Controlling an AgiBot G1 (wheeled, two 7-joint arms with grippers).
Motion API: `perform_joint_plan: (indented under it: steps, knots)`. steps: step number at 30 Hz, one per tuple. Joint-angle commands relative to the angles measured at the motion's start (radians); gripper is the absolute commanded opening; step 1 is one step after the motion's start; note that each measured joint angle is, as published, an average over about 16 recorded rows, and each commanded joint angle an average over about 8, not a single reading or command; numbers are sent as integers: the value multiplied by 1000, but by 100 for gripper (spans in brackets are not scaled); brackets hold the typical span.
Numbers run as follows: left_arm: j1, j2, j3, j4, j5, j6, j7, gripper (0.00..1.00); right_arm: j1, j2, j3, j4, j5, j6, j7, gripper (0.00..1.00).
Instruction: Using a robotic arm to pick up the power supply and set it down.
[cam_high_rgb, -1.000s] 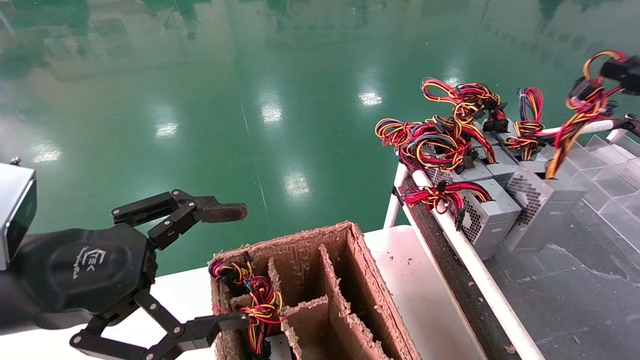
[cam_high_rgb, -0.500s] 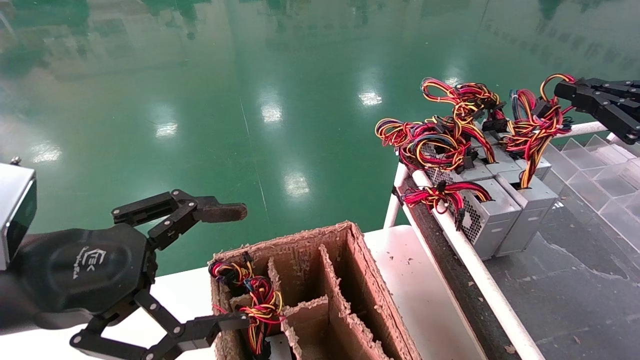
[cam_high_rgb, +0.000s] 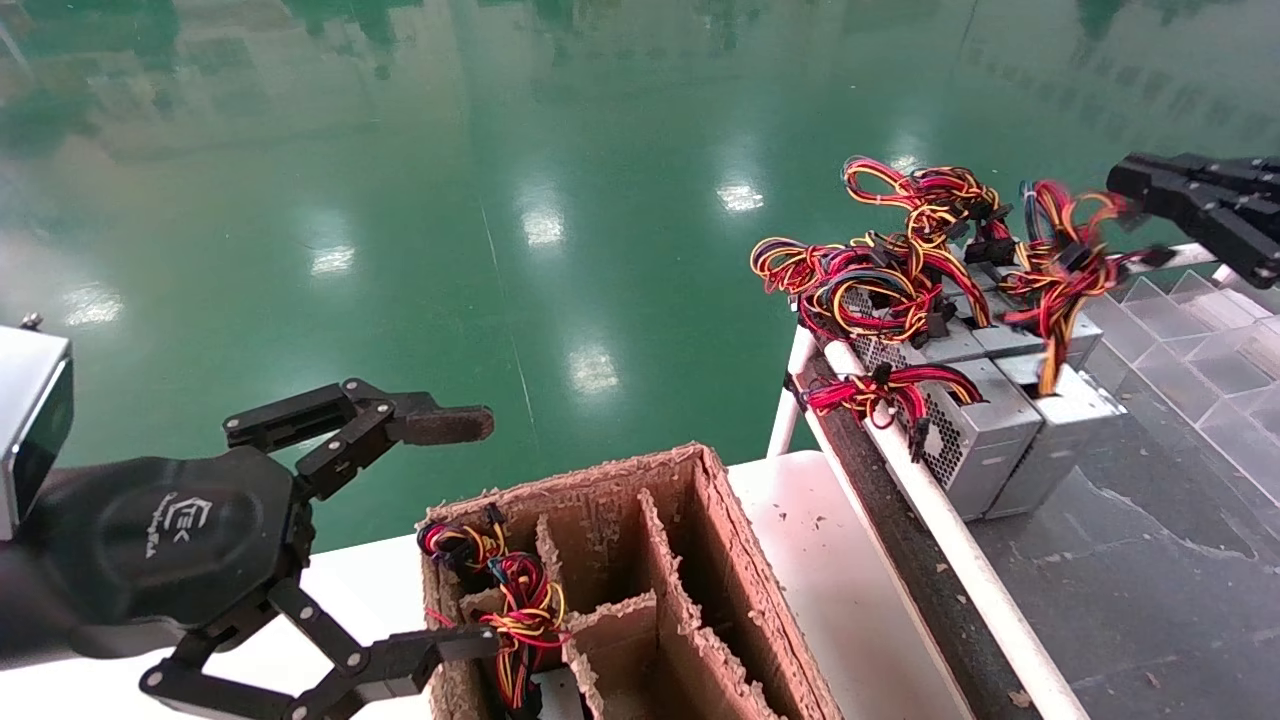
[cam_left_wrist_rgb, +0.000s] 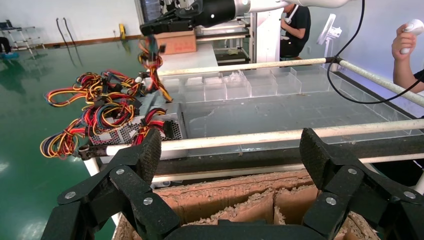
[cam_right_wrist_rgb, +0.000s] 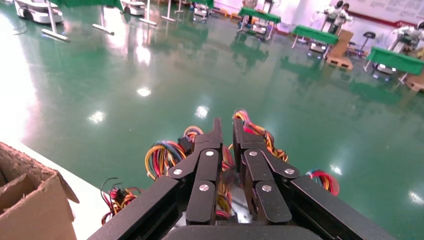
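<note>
Right tool (cam_high_rgb: 1125, 183) high at far right, fingers nearly together with slim gap, nothing gripped, wire bundle (cam_high_rgb: 1060, 275) just below tip. Power supply (cam_high_rgb: 1060, 415) on dark conveyor tray (cam_high_rgb: 1150, 560), tilted against neighbouring grey units (cam_high_rgb: 975, 420) by white rail (cam_high_rgb: 950, 540). Left tool (cam_high_rgb: 460, 530) parked low left, fingers wide apart, over edge of cardboard divider box (cam_high_rgb: 700, 560) on white worktop (cam_high_rgb: 840, 580); wired unit (cam_high_rgb: 510, 610) in near-left compartment.

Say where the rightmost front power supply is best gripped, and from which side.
Probably its wire bundle, from above with the right claw. The power supply sits flush against its neighbour, blocking that side, while the wires stand up free.
</note>
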Motion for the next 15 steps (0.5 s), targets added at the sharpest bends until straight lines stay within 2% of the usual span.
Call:
perform_joint_plan:
  steps: [1,15]
  knots:
    - [0,0,0,0,0,0,0,100,3,-3,-3,-6,-4,4,0,100]
    - [0,0,0,0,0,0,0,100,11,-4,6,-11,11,0,-12,100]
